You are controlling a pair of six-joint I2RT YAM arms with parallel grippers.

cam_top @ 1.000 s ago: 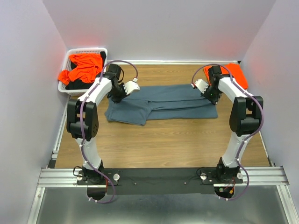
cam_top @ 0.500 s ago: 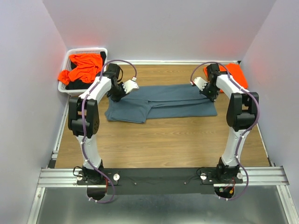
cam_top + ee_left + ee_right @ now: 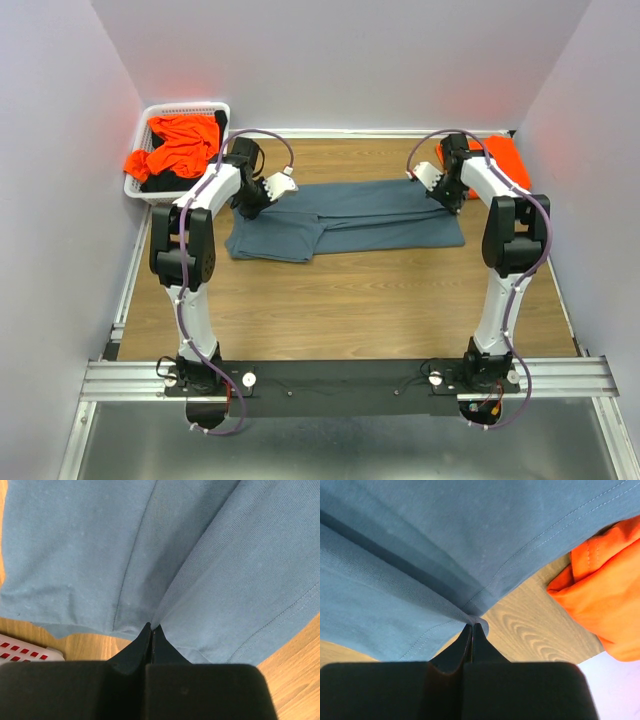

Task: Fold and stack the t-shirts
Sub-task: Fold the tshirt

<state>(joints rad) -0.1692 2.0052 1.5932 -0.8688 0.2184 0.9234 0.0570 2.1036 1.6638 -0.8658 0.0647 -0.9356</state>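
Note:
A slate blue-grey t-shirt lies folded lengthwise across the wooden table. My left gripper is shut on a pinch of cloth at its left end, seen close up in the left wrist view with the left gripper biting a fold of the t-shirt. My right gripper is shut on the middle of the shirt's right end; in the right wrist view the right gripper holds the hem of the t-shirt. A folded orange t-shirt lies just right of it.
A white slotted basket stands at the back left corner with a crumpled orange t-shirt spilling over its rim. The basket's edge shows close to the left gripper. Walls close in the table on three sides.
Both grippers have drawn slightly toward the back wall, keeping their hold, and the blue-grey shirt has shifted a little with them.

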